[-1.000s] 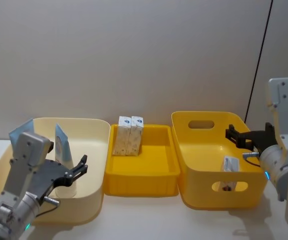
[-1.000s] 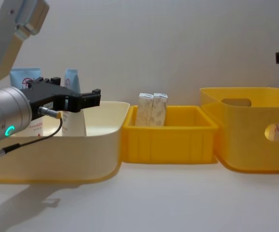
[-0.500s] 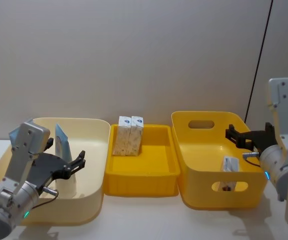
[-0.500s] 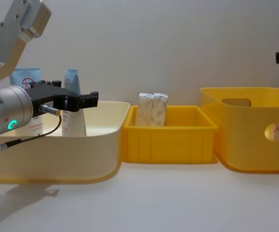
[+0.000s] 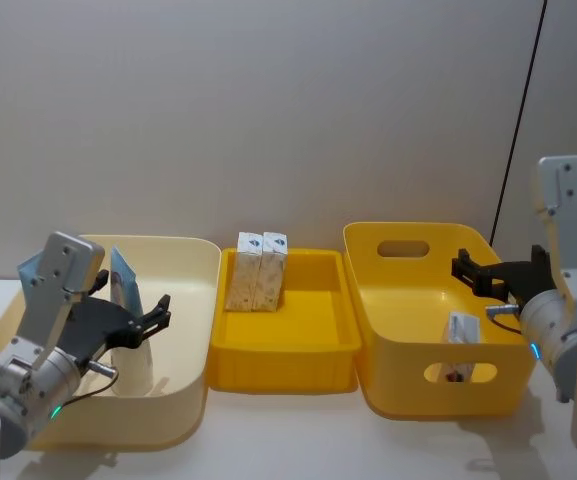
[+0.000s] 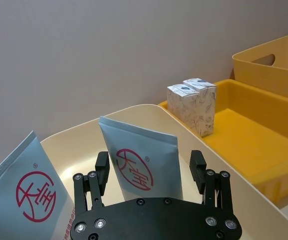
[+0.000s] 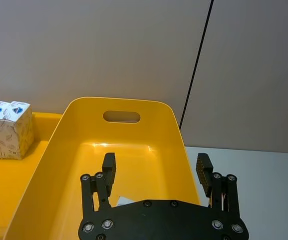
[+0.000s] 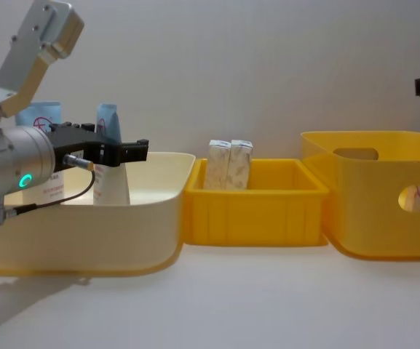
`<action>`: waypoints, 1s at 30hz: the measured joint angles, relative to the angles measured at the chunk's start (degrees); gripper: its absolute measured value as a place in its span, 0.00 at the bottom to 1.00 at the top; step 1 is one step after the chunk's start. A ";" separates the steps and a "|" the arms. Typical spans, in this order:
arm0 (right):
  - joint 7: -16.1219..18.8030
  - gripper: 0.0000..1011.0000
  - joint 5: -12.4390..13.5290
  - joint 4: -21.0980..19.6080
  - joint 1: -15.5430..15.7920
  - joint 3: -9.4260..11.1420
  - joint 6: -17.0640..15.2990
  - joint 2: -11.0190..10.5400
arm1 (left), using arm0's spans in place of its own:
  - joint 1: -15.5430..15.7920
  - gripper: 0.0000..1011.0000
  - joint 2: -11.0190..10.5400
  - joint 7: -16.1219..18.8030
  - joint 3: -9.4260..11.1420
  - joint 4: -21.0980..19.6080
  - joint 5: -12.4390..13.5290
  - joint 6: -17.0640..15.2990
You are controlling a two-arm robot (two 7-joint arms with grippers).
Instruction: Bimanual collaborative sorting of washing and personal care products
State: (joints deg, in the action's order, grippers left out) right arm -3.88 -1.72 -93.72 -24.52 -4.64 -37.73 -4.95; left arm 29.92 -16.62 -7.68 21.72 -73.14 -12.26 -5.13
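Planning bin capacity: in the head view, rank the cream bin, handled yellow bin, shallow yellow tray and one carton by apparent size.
1. cream bin
2. handled yellow bin
3. shallow yellow tray
4. carton; both cartons look alike.

Bare tray (image 5: pixel 298 372) floor right of the cartons (image 5: pixel 256 272); upright tubes (image 6: pixel 139 150) close before the left claw (image 5: pixel 154 322).

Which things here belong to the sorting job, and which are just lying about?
Job: two squeeze tubes in the cream bin; two cartons in the yellow tray; one carton in the handled yellow bin.
Just there: dark line down the wall.
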 joint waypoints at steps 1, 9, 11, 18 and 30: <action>0.00 0.99 0.00 0.00 0.00 0.00 0.00 0.00 | 0.23 0.99 0.07 -0.07 0.01 0.31 0.07 -0.05; 0.00 0.99 0.00 0.00 0.00 0.00 0.00 0.00 | 1.03 0.85 0.35 -0.37 0.05 1.34 0.30 -0.22; 0.00 0.99 0.00 0.00 0.00 0.00 0.00 0.00 | 1.19 0.78 0.39 -0.41 0.07 1.55 0.34 -0.26; 0.00 0.99 0.00 0.00 0.00 0.00 0.00 0.00 | 1.52 0.58 0.50 -0.54 0.09 1.97 0.43 -0.35; 0.00 0.99 0.00 0.00 0.00 0.00 0.00 0.00 | 1.81 0.23 0.59 -0.67 0.10 2.33 0.50 -0.43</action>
State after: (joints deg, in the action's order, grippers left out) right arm -3.88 -1.72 -93.72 -24.52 -4.64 -37.73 -4.95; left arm 31.73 -16.02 -8.35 21.81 -70.81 -11.76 -5.56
